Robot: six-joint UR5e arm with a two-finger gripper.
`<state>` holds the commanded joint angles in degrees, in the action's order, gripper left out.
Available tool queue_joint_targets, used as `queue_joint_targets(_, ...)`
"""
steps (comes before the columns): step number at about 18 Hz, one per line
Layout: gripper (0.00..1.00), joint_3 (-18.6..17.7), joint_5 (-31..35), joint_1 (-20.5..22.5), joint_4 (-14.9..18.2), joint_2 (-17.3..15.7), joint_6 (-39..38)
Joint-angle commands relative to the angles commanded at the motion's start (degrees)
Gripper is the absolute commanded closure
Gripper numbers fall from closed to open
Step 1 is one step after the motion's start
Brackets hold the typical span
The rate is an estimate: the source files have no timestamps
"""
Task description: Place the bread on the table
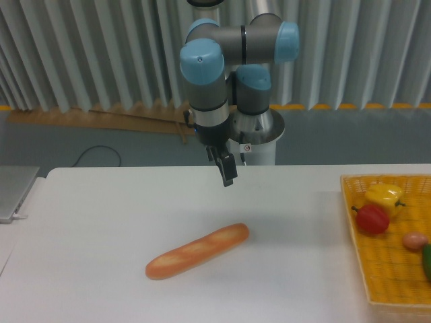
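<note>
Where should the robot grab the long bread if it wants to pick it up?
Probably around the middle of the bread, coming straight down from above. It lies flat on the table, long and slim, so the hand should close across its narrow width, turned crosswise to its slant.

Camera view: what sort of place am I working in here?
Probably a robotics lab or test cell: a white table holding toy food, the bread and a yellow basket of peppers, backed by a grey corrugated wall.
</note>
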<state>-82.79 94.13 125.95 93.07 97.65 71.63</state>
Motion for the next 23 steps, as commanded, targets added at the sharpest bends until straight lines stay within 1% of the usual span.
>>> queue_joint_targets(3,0.0,-0.3,0.3,0.1,0.8,-0.1,0.4)
queue_joint_targets(5,0.0,0.0,0.3,0.4,0.7,-1.1,0.7)
queue_joint_targets(7,0.0,-0.1,0.4,0.5,0.9,-1.3,0.7)
queue_joint_targets(10,0.0,-0.9,0.4,1.2,0.9,-2.2,0.7)
queue_joint_targets(11,0.0,-1.1,0.4,1.3,0.9,-3.0,0.7)
queue_joint_targets(13,0.0,-1.6,0.3,1.7,1.9,-3.8,0.8)
queue_joint_targets(15,0.0,-2.0,-0.7,1.7,1.9,-4.5,1.0)
queue_joint_targets(16,0.0,-2.1,-2.2,1.3,1.5,-4.5,1.1)
queue_joint_targets(17,0.0,-2.1,-5.7,1.7,1.2,-4.5,1.1)
queue_joint_targets(18,0.0,-2.0,-9.0,1.9,0.0,-4.4,1.0)
queue_joint_targets(19,0.0,-2.1,-10.3,1.9,-1.7,-4.4,0.4)
queue_joint_targets(20,0.0,-2.0,-10.3,1.8,-2.5,-4.4,0.5)
queue_joint_targets(23,0.0,-2.1,-10.2,1.8,-2.5,-4.6,0.8)
